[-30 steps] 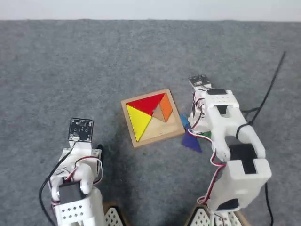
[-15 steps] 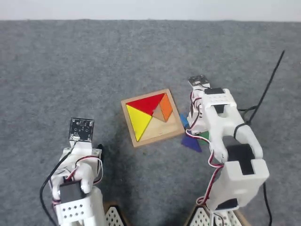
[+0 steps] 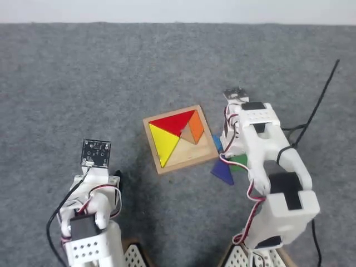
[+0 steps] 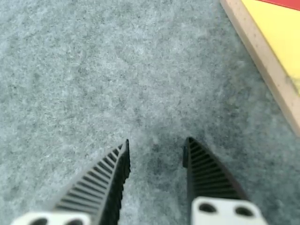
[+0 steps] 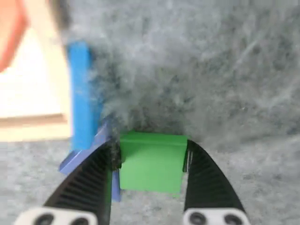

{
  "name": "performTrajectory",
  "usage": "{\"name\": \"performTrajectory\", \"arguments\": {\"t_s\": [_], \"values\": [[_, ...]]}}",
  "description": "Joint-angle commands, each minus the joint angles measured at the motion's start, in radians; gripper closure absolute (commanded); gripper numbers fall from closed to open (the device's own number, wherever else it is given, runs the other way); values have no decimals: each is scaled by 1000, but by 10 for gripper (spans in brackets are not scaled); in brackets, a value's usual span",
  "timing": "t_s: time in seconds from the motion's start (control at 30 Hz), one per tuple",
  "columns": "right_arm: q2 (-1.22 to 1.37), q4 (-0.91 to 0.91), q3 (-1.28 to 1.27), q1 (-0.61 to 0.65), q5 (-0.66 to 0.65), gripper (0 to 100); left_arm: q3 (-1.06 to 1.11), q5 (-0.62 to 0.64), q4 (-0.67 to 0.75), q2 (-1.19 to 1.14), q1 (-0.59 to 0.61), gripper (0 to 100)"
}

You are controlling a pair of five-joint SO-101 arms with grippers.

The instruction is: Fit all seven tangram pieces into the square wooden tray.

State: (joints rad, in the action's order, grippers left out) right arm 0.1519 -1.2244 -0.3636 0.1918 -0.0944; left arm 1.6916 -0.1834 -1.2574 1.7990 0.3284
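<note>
Right wrist view: green piece (image 5: 150, 166) clamped between the right claw's (image 5: 151, 151) fingers, blue piece (image 5: 79, 93) just beside; left claw (image 4: 157, 143) agape.

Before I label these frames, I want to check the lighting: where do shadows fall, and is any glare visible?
High view: soft, even light, no glare on the tray. Right wrist view: dark shadow on the carpet beside the green piece, near the right hand. Left wrist view: faint shadow under the left hand.
</note>
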Motion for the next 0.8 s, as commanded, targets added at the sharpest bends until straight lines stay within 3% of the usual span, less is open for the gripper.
{"name": "performTrajectory", "arguments": {"t_s": [0.0,0.23,0.47,0.77], "values": [[-148,-71,109,67,9,943,-8,8,-6,18,0,810],[-188,-81,149,282,-144,944,-8,8,-6,18,0,810],[-62,56,150,433,-373,944,-8,8,-6,18,0,810],[41,174,150,498,-402,941,-8,8,-6,18,0,810]]}}
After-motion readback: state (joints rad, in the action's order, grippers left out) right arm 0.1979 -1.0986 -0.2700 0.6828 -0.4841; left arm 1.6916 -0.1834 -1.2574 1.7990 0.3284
